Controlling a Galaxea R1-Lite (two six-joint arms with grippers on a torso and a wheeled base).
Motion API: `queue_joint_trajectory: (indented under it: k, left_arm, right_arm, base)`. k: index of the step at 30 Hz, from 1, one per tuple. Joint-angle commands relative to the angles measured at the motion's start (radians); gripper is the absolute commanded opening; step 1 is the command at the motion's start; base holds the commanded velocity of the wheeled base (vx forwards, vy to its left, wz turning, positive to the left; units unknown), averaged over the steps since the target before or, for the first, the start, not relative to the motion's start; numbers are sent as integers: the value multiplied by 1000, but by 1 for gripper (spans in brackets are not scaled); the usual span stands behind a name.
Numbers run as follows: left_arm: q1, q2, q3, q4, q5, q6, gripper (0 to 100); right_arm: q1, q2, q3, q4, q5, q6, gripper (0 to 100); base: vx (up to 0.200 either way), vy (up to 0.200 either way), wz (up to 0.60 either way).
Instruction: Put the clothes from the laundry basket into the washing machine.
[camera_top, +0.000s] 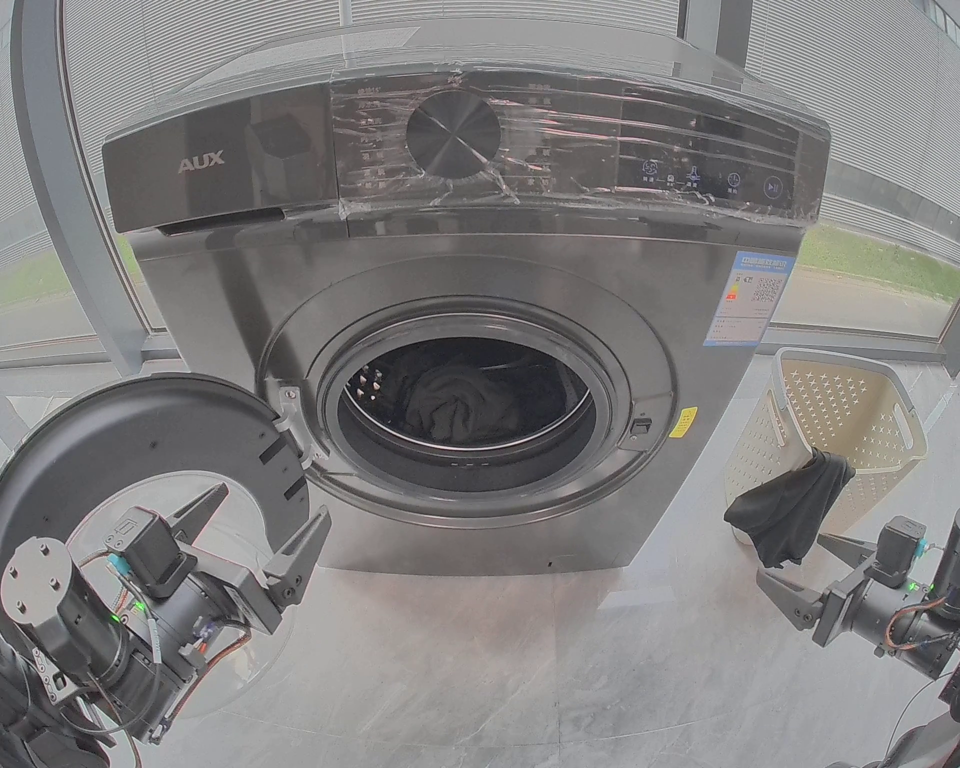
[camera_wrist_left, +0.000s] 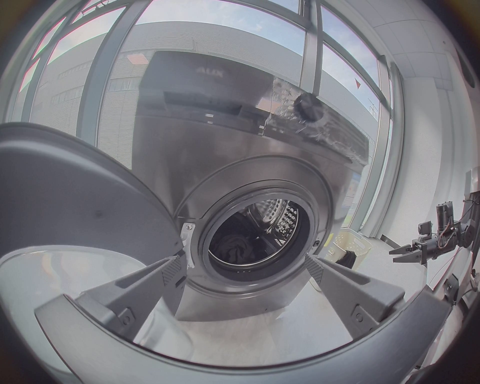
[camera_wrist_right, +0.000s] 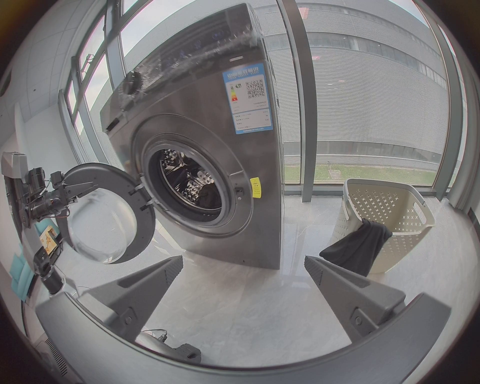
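Nearest you, the left claw (camera_top: 274, 500) hangs low in front of the swung-open door (camera_top: 130, 420), its fingers spread wide with nothing between them. The right claw (camera_top: 790, 557) sits low on the other side, just as wide and just as empty, its tips just beside the lower end of the dark garment (camera_top: 790, 505).

That garment is what you have left. It drapes over the near rim of the laundry basket (camera_top: 850, 410), which stands on the floor (camera_top: 500, 660) to the right of the washing machine (camera_top: 460, 250). Most of the cloth hangs outside the basket. The perforated walls you can see hold nothing else, so this is probably the last piece.

Further back, the drum (camera_top: 368, 382) has dark clothing (camera_top: 460, 400) already lying in it, and the door stands well clear of the opening — the task looks mostly done, with one pick and one drop remaining.

The garment's long axis runs roughly top to bottom, from the rim down towards the floor, and its lower end points at your right claw. You cannot tell whether that end touches the floor.
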Motion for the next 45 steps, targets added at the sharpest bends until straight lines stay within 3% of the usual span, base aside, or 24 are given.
queue_joint_trajectory:
  k: [1,5,8,10,11,13,18,21,23,25,27,29,31,34,37,42,45]
  left_arm:
    - [5,-194,31,83,4,11,100]
    - [3,-359,31,223,-1,23,100]
    - [5,-488,31,377,-1,56,100]
    - [9,-530,31,433,4,53,100]
    - [57,-599,31,549,10,48,100]
    - [112,-677,31,664,12,30,100]
    - [181,-905,31,910,6,8,100]
    - [284,-1016,31,1043,9,-16,100]
    - [359,-1103,31,1135,4,-3,100]
    - [431,-1215,31,1241,-16,10,100]
    - [494,-1353,31,1391,-62,-4,100]
    - [541,-1424,28,1488,-123,-29,100]
    - [575,-1455,25,1490,-179,-30,100]
    - [601,-1456,27,1484,-200,-9,100]
    - [684,-1516,27,1482,-220,14,100]
    - [678,-1516,27,1480,-169,40,100]
    - [670,-1536,25,1485,-186,69,100]
  right_arm:
    - [-1,-330,17,200,-19,-2,100]
    - [-13,-601,17,398,-36,-7,100]
    - [-76,-769,17,521,-28,-27,100]
    - [-102,-831,17,567,-25,-37,100]
    - [-143,-940,17,650,-16,-48,100]
    - [-174,-1040,15,724,2,-51,100]
    - [-260,-1233,17,863,50,-76,100]
    - [-260,-1223,17,892,47,-62,100]
    - [-262,-1218,17,943,28,-59,100]
    - [-266,-1218,11,972,15,-45,100]
    - [-285,-1218,12,960,-8,-42,100]
    - [-350,-1235,8,975,7,-45,100]
    - [-400,-1272,6,983,38,-54,100]
    - [-383,-1298,6,986,45,-86,100]
    - [-383,-1298,6,987,47,-106,100]
    - [-380,-1299,5,989,38,-112,100]
    - [-380,-1299,5,992,35,-109,100]
  base:
    - [-200,0,0]
    - [0,0,0]
    - [0,0,0]
    - [0,0,0]
    - [0,0,0]
    - [0,0,0]
    - [0,0,0]
    - [0,0,0]
    - [0,0,0]
    - [0,0,0]
    - [0,0,0]
    - [0,0,0]
    - [0,0,0]
    - [0,0,0]
    - [0,0,0]
    - [0,0,0]
    - [0,0,0]
